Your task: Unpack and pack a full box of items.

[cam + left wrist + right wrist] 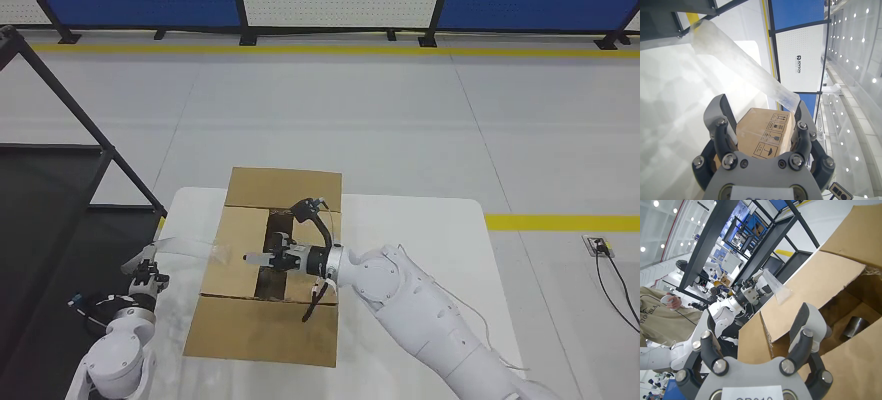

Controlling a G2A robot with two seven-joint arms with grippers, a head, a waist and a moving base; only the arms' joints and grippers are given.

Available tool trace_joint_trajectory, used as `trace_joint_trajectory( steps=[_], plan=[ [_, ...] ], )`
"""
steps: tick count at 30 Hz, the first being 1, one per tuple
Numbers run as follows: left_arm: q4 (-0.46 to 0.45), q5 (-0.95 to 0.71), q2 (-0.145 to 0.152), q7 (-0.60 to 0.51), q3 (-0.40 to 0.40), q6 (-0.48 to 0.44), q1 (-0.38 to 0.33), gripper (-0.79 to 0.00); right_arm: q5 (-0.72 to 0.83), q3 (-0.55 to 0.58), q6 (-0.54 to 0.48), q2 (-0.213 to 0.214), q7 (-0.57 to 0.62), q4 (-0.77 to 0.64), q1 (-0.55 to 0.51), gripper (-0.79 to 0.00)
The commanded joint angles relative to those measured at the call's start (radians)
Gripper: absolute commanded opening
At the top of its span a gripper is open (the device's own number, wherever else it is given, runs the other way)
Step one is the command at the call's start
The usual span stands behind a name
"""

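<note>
Eyes on the box (262, 330), flaps thrown open on the left part of the table (420, 240). The right gripper (756, 311) hangs directly over the box's opening, jaws spread wide and carrying nothing. Down inside the box, at the bottom of the dark gap between the flaps, sits a metal cylinder (855, 326), and the clear plastic bag by the left gripper looks like the next pick.

Off the box's side, beyond the table edge, the left gripper (762, 100) also has its jaws wide apart. The clear plastic bag (730, 62) runs from one of its fingertips (797, 111) toward the box's side flap. The bag touches that fingertip but is not clamped. Whether its far end rests on the flap is hard to say.

This reads as the unpacking half, with at least one item left inside the box.

For a clean pick, the right arm should go on left toward the bag and keep both fingers off the torn flap edges. The jaws should stay wide until they straddle the bag, and close only once it is between them. The box's flap matters too: if the bag drapes over it, it could snag the lift.
</note>
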Motion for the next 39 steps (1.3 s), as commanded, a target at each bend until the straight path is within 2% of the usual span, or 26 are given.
trace_joint_trajectory(
  steps=[1,8,12,17,26,31,35,39],
  plan=[
    [-0.005,0.001,-0.001,0.001,0.0,-0.001,0.001,-0.095,-0.003,0.003,-0.001,0.002,0.0,-0.013,-0.003,0.0],
    [-0.012,0.002,-0.003,0.007,-0.004,-0.006,-0.003,-0.102,-0.003,0.003,-0.001,0.002,0.0,-0.013,-0.003,0.0],
    [-0.023,0.027,-0.004,-0.004,0.012,-0.011,0.001,-0.105,0.064,0.008,0.027,-0.012,-0.023,-0.004,-0.022,0.0],
    [-0.038,0.065,-0.006,-0.017,0.036,-0.015,0.011,-0.105,0.191,-0.043,0.023,-0.071,0.03,0.11,0.046,0.0],
    [-0.048,0.069,-0.013,0.012,0.047,-0.013,0.022,-0.117,0.373,-0.121,-0.042,-0.205,0.087,0.353,0.161,0.0],
    [-0.039,0.042,-0.016,0.051,0.025,-0.004,0.017,-0.117,0.399,-0.144,-0.06,-0.269,0.06,0.46,0.201,0.0],
    [-0.027,0.015,-0.019,0.081,0.002,0.003,0.009,-0.132,0.377,-0.16,-0.041,-0.312,-0.012,0.523,0.223,0.0],
    [-0.017,0.008,-0.02,0.088,-0.01,0.012,0.0,-0.102,0.372,-0.166,0.006,-0.339,-0.024,0.569,0.239,0.0]
  ],
)
